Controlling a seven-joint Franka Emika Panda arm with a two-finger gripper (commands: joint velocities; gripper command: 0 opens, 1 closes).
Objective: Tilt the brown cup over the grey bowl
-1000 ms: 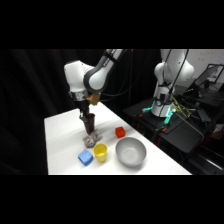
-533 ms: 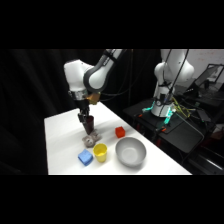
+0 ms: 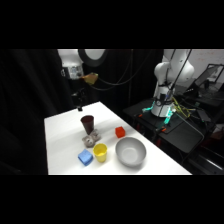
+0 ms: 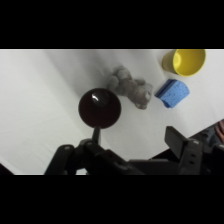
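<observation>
Gripper [image 3: 79, 106] above brown cup [image 3: 87, 123], white table [image 3: 60, 135], dark room.

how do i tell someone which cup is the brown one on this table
Start at the grey bowl, the largest item on the white table. Go past the yellow cup to the small grey stuffed toy. The brown cup stands upright just behind it, dark maroon and the taller of the two cups.

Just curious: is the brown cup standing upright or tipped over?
Upright. The brown cup stands on the white table, and the wrist view looks straight down into its round mouth.
</observation>
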